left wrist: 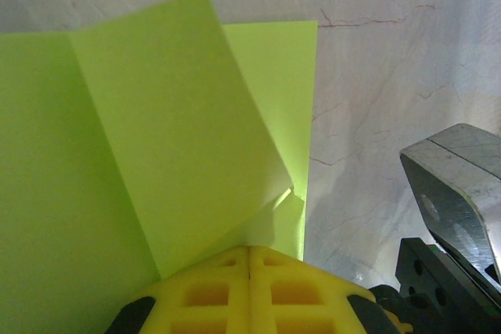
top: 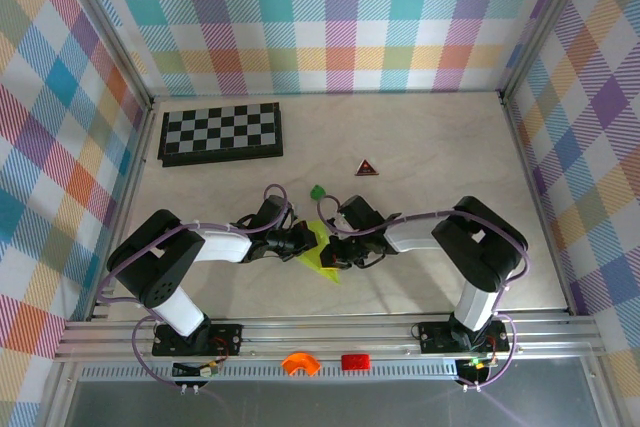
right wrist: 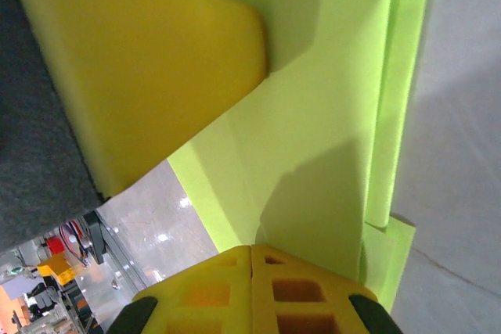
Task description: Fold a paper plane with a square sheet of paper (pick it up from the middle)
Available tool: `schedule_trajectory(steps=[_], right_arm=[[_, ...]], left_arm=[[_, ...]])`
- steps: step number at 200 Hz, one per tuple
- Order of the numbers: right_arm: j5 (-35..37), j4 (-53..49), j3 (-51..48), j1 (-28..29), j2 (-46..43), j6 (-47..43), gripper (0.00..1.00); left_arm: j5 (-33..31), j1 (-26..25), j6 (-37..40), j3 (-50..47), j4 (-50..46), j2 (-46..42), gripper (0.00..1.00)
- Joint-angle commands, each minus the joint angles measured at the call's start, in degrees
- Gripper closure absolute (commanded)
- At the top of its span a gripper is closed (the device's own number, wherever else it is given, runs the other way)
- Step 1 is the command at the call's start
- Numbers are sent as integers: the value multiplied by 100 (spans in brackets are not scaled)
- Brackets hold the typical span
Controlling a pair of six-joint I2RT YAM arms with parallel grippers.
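Both arms bend inward, low over the pale marble-patterned table (top: 430,147), and meet near its middle. The left gripper (top: 293,240) (left wrist: 249,254) and right gripper (top: 342,243) (right wrist: 250,252) are each pinched tight on the lime yellow-green paper plane (top: 318,255) (left wrist: 156,177) (right wrist: 329,138), which lies on the table between them. It is creased and layered, with one pointed end aimed toward the near edge.

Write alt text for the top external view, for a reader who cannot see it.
The left gripper and right gripper meet at the middle of a pale table, both shut on a lime-green paper plane. A chessboard lies at the back left, and a small red triangle lies beyond the grippers.
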Motion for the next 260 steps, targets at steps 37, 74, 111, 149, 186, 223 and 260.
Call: schedule_trajectory(steps=[37, 74, 111, 149, 186, 223, 260], right_arm=[[-22, -80, -547, 35, -225, 110, 94], [-37, -144, -797, 35, -476, 39, 94], [27, -114, -1229, 111, -768, 66, 95], [155, -210, -1551, 166, -1022, 50, 95], [218, -460, -1222, 166, -1403, 40, 94], [283, -820, -596, 166, -1725, -50, 94], [205, -648, -149, 234, -1083, 6, 93]], left_arm=[[-387, -34, 126, -217, -670, 320, 98], [-466, -34, 95, -252, -703, 304, 98], [-466, -34, 47, -247, -680, 355, 98], [-457, -34, 46, -235, -688, 382, 99], [-414, -34, 55, -219, -653, 397, 99], [-396, -34, 73, -217, -653, 374, 99], [-369, -34, 82, -199, -645, 399, 99]])
